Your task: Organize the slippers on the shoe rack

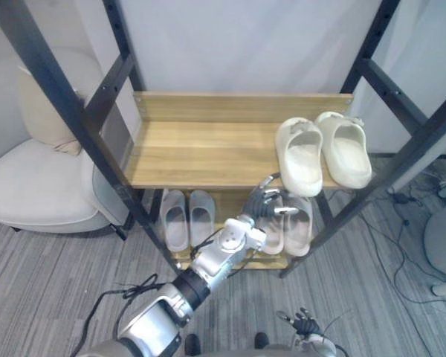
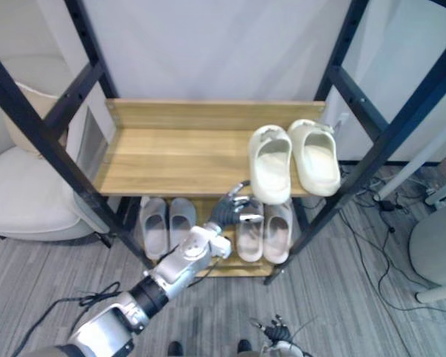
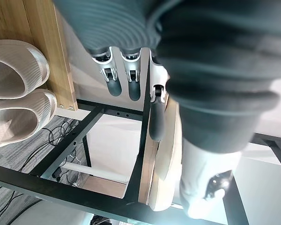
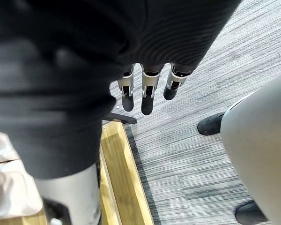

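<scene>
Left hand (image 1: 262,204) at shoe rack (image 1: 208,149) lower shelf front, fingers straight, holding nothing, over beige slippers (image 1: 299,227), grey slippers (image 1: 175,219) lower left, cream slippers (image 1: 299,156) top shelf right, right hand (image 1: 305,324) before rack, fingers relaxed

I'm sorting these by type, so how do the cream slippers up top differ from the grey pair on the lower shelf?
The cream slippers look chunky; the grey pair looks slimmer. The cream slippers sit on the upper shelf at its right end, one heel past its front edge; the grey pair sits on the lower shelf at its left end. Both pairs lie side by side, toes toward the wall.
</scene>
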Motion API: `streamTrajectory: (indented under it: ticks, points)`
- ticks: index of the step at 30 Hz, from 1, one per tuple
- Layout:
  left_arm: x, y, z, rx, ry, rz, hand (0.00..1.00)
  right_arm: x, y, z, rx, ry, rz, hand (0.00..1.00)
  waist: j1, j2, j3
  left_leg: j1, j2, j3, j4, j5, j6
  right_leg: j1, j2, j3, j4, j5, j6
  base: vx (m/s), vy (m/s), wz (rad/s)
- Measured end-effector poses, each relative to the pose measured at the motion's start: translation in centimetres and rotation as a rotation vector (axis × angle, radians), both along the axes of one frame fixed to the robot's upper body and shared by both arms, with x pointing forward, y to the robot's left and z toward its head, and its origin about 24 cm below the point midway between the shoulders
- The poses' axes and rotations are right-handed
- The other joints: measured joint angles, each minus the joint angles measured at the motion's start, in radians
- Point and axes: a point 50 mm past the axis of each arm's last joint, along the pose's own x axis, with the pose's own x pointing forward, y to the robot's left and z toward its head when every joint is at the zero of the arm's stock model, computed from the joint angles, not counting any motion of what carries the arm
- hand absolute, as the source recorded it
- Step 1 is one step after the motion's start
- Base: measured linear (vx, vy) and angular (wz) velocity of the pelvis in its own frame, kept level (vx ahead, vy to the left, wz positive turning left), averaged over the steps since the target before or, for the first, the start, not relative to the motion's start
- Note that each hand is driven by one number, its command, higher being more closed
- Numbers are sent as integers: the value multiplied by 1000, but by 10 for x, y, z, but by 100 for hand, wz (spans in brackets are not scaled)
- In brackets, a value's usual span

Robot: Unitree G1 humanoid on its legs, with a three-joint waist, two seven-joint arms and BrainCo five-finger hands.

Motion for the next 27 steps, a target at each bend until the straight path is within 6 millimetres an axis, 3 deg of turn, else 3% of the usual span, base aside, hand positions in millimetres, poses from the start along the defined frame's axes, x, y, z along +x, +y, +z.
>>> streamTrajectory:
  ticks: [12, 18, 27]
  points:
    - [-31, 13, -17, 36, 3, -157, 0, 1, 3, 0, 7, -3, 39, 0, 14, 1, -1, 0, -2, -30, 0, 1, 1, 15, 0, -28, 0, -3, -1, -6, -4, 6]
    - [-55, 7, -25, 47, 23, -285, 0, 1, 4, 0, 3, -1, 73, 0, 21, 6, -4, 0, -7, -53, 0, 4, 1, 27, -2, -50, 0, -10, 0, -10, -17, 11]
    - [-78, -9, -7, -43, -14, -444, 0, 1, 2, 0, -7, 0, 116, 0, 26, 23, -17, 6, -8, -83, 0, 3, 1, 49, -1, -81, 0, -25, -4, -1, -23, 11]
